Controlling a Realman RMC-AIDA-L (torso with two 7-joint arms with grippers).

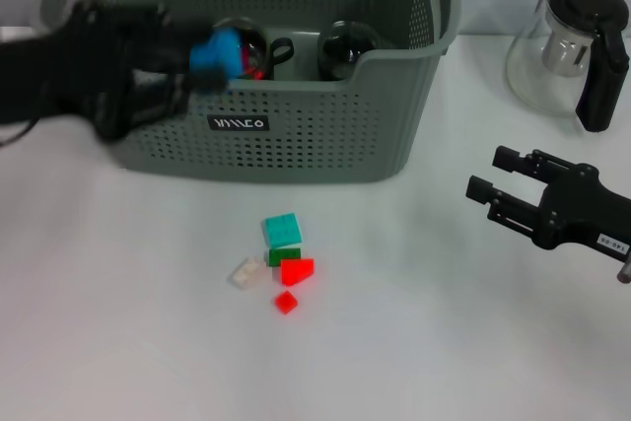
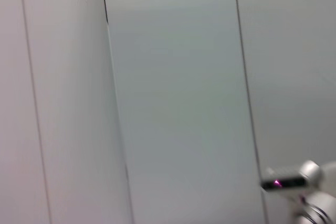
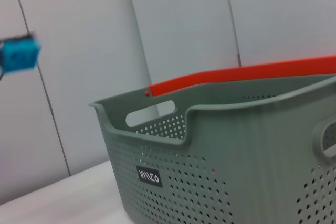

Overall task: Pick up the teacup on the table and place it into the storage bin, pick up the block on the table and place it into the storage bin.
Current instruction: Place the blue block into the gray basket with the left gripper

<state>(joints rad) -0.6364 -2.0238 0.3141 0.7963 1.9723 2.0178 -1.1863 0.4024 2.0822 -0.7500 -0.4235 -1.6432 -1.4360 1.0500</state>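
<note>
Nearest me, a loose cluster of small blocks (image 1: 280,261) sits on the white table (image 1: 128,342), well apart from both arms. My right gripper (image 1: 485,176) hangs low over the table beside the glass teapot (image 1: 575,46), claw open and empty, parked out of the way. Farther back, my left gripper (image 1: 202,59) is up over the near-left rim of the storage bin (image 1: 296,140), closed on a blue block (image 1: 218,52). I judge it is held above the opening so the drop lands inside. Two dark teacups (image 1: 340,48) already rest in the bin.
</note>
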